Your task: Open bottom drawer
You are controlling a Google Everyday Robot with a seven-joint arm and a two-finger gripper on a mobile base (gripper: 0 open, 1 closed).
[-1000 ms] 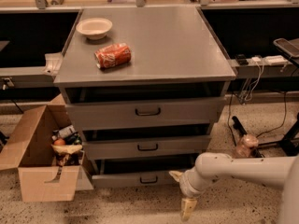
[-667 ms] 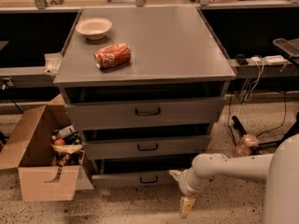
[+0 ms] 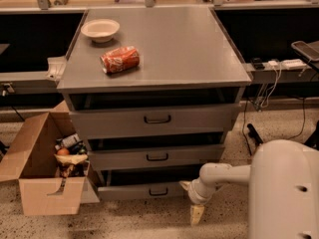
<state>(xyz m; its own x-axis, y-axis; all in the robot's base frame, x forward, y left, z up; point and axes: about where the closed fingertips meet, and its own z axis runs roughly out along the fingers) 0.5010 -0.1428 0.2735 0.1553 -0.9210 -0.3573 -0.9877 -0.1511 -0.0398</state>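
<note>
Gripper: the gripper (image 3: 191, 199) hangs low over the floor at the lower right corner of the cabinet, on the end of a white arm (image 3: 227, 174) that reaches in from the right.
Gripper state: its two pale-tipped fingers (image 3: 197, 214) stand apart with nothing between them; one points down at the floor, the other points left towards the drawer front.
Bottom drawer: the bottom drawer (image 3: 129, 191) is the lowest and narrowest of three grey fronts, just above the floor, and the gripper sits at its right end. Whether they touch cannot be told.
Handle: the small dark loop handle (image 3: 158, 191) sits at the middle of that front, to the left of the gripper and apart from it.
Gap: a dark gap shows above the bottom front, below the middle drawer (image 3: 114, 159).
Top drawer: the top drawer (image 3: 114, 122) has the tallest and widest front, directly under the cabinet top.
Cabinet top: the flat grey cabinet top (image 3: 199, 49) carries a pale bowl (image 3: 100, 30) at the back left. A red can (image 3: 119, 59) lies on its side just in front of the bowl.
Floor, left: an open cardboard box (image 3: 30, 168) holding mixed items stands beside the cabinet.
Robot body: a large white body (image 3: 284, 193) fills the lower right corner.
</note>
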